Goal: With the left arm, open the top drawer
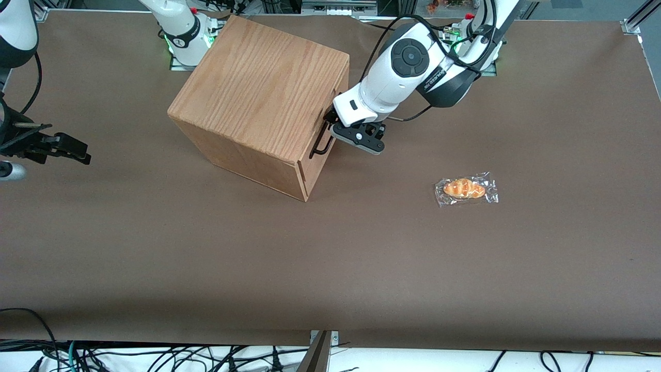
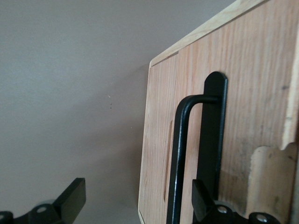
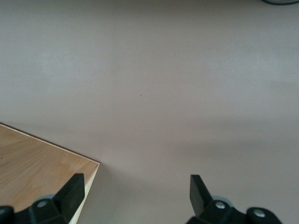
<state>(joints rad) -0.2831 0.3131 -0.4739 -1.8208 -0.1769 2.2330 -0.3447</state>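
Presently: gripper (image 1: 330,129) of left arm (image 1: 408,72), fingers spread wide, straddling black handle (image 2: 180,154) of top drawer (image 2: 243,93) (drawer closed).

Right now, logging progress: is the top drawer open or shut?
Shut: the top drawer front sits flush with the box; the gripper, open, straddles its handle.

L arm (image 1: 408,72) reaches out well above the table, wrist bent sideways; claw (image 2: 135,205) fingers spread wide.

White left arm (image 1: 397,77), glossy shell, dark round joint cap, dark band with white lettering near 3 o'clock of cap. Black cable looped overhead. Black gripper (image 1: 356,135), silver screws at finger bases.
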